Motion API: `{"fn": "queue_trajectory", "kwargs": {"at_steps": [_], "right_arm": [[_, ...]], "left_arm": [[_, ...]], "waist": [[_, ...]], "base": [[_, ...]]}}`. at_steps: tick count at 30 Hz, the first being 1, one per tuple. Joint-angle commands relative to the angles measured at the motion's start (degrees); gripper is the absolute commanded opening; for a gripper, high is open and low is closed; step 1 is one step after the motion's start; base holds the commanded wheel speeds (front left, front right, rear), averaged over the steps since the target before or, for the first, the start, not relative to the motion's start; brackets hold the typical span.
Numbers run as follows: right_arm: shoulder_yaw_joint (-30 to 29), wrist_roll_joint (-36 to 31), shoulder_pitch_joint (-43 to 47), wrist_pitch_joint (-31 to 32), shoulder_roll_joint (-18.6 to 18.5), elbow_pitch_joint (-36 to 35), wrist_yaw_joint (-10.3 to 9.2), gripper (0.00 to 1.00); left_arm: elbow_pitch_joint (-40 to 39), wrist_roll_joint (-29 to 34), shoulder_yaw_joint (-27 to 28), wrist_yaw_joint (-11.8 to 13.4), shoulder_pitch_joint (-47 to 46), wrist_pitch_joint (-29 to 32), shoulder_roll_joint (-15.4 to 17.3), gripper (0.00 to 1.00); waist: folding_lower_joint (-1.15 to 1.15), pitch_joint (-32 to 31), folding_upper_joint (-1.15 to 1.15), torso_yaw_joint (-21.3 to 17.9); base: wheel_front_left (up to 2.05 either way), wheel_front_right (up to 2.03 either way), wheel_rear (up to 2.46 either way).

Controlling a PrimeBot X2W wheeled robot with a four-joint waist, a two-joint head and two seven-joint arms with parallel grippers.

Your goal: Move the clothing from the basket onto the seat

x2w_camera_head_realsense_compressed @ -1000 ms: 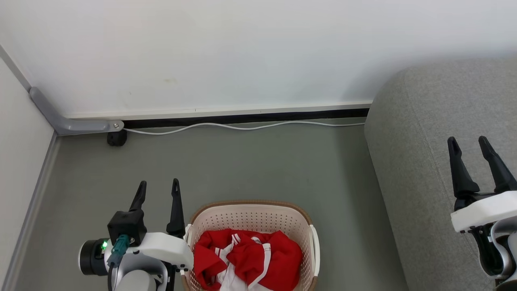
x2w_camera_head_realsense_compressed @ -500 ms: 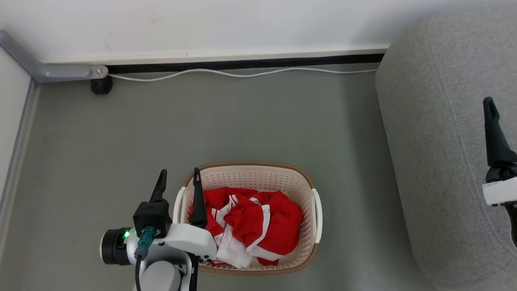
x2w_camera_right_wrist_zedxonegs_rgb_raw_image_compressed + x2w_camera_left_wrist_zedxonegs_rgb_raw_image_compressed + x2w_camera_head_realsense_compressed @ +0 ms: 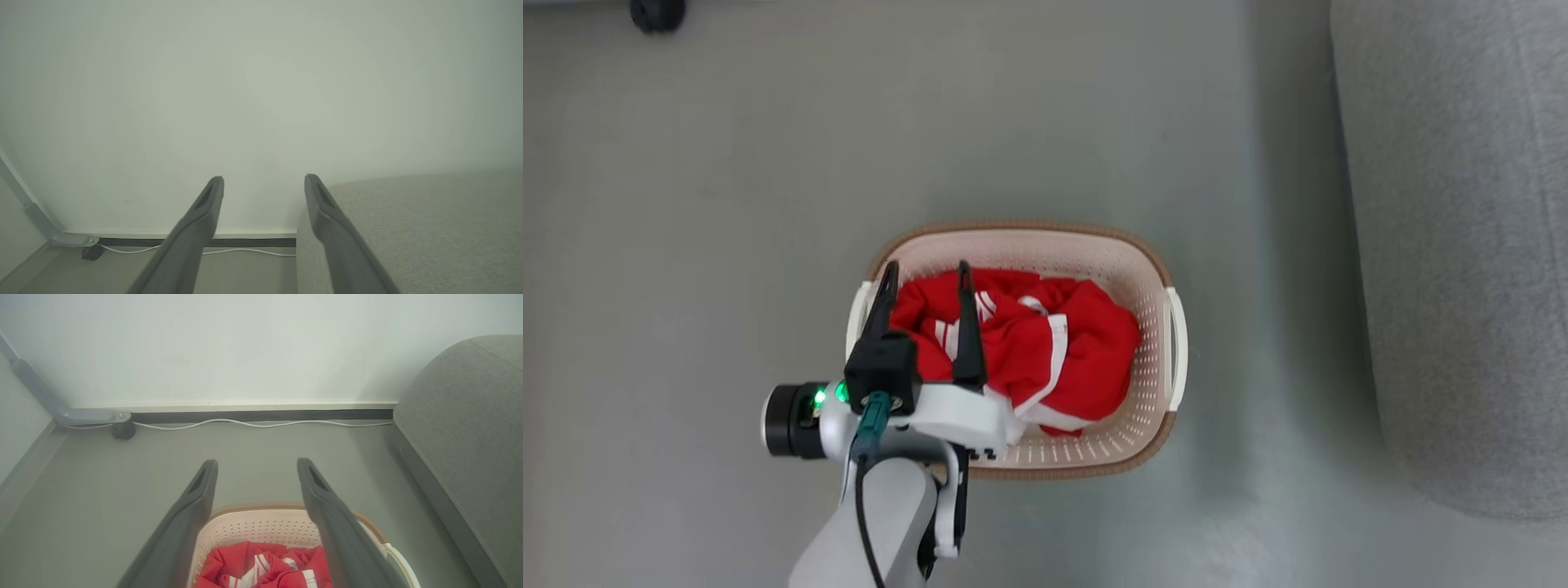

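The red clothing (image 3: 1045, 351) lies bunched inside the basket (image 3: 1029, 230), which stands on the grey floor (image 3: 727, 204) to the left of the sofa (image 3: 1454, 245), apart from it. The left gripper (image 3: 927, 268) hangs over the basket's left end, its two dark fingers (image 3: 968, 335) spread wide with nothing gripped between them. In the left wrist view they point past the basket's far rim toward the wall (image 3: 245, 347) and a white cable (image 3: 253, 424) running along its foot. The right gripper (image 3: 263, 181) is likewise spread wide and empty, aimed at the wall beside the sofa's edge
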Motion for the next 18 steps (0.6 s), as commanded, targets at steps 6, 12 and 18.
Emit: {"fn": "queue_trajectory", "kwargs": {"at_steps": [6, 12, 18], "right_arm": [[-1.9, 1.9, -2.7, -0.8, -3.2, -6.0, 0.42, 1.00], [-3.0, 3.2, -4.7, -0.8, -4.5, -10.1, 0.42, 1.00], [-3.6, 3.9, -5.8, -0.8, -5.1, -11.8, 0.42, 1.00]], "left_arm": [[0.4, -0.8, -2.4, 2.6, -6.6, -0.5, 0.4, 1.00], [5.3, -2.2, -5.8, 3.5, -12.7, -0.5, 0.4, 1.00], [12.5, -4.2, -9.5, 2.1, -18.0, -0.5, 0.4, 1.00]], "waist": [[0.00, 10.8, 0.00, -0.5], [0.00, 17.6, 0.00, -1.3], [0.00, 21.6, 0.00, -2.2]], "base": [[0.00, 0.00, 0.00], [0.00, 0.00, 0.00], [0.00, 0.00, 0.00]]}}
